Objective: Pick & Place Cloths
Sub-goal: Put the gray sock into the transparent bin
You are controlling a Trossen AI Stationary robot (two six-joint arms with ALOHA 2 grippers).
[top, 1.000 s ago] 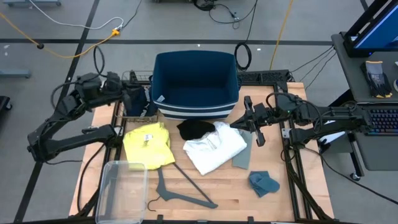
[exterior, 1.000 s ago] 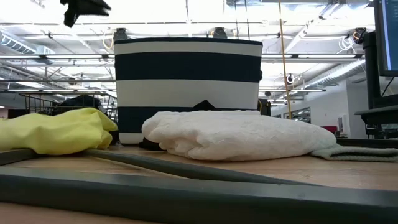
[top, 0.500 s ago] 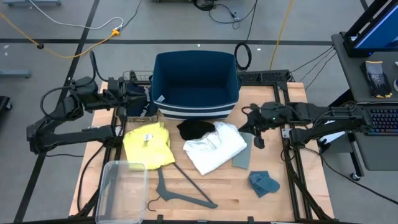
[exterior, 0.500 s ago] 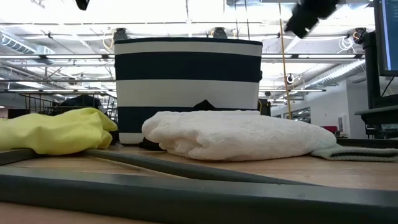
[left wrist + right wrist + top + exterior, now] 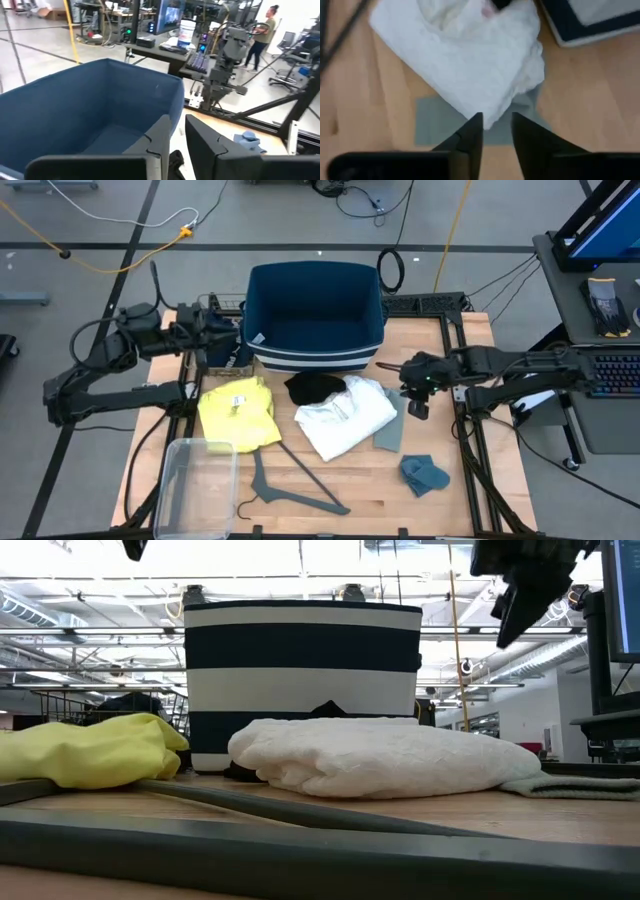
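Right now the right gripper hangs above the counter with its fingers parted only a narrow way and nothing between them; directly beneath them lies the edge of the white cloth, which overlaps a flat grey-green cloth. Just past the white cloth from those fingers sits the black cloth, tucked against the navy striped basket. A crumpled teal rag lies on the counter nearer the front edge, apart from the fingers. The left gripper waits beside the basket, looking over its rim, fingers a slim gap apart and empty. The yellow cloth lies near it, with a clear bin and a grey hanger beyond.
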